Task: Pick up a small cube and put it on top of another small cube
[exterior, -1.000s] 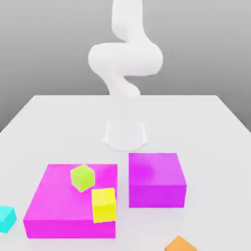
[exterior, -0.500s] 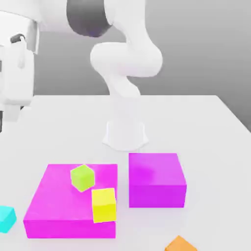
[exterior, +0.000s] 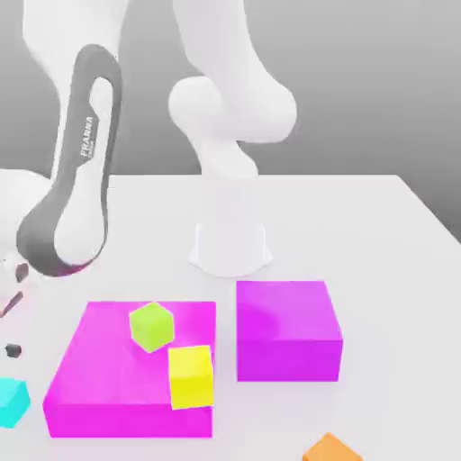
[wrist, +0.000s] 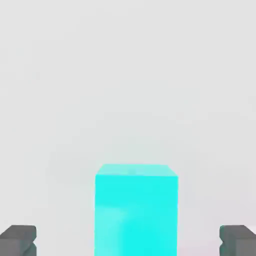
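Over the last 1 second I'm seeing the arm swing in and lower at the exterior view's left, where earlier only the cyan cube is sitting on the table. Now the gripper is hanging over that cube, its 2 fingers spread wide on either side, released and holding nothing. The cube isn't moving; it is resting beside the larger magenta block, which is carrying the lime-green cube. For the task, I'm judging this as the approach ending and the grasp coming next: I'm wanting a straight, centred descent before closing, since drifting sideways could knock the cube.
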`<move>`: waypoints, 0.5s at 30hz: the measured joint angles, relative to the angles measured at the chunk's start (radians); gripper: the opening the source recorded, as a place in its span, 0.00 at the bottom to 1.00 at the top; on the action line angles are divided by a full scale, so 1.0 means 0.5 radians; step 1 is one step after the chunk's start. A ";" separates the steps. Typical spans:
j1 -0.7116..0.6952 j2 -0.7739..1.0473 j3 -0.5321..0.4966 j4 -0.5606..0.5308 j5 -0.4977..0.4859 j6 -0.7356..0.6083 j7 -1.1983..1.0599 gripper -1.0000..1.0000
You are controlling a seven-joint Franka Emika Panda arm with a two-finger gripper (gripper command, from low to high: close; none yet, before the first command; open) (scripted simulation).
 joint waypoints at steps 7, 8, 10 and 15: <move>-0.013 0.063 0.015 0.014 0.013 0.051 -0.008 0.00; -0.008 0.037 0.009 0.008 0.008 0.031 -0.004 0.00; 0.010 -0.072 -0.016 -0.017 -0.018 -0.053 0.016 0.00; 0.114 -0.430 0.031 -0.138 -0.093 -0.279 0.001 0.00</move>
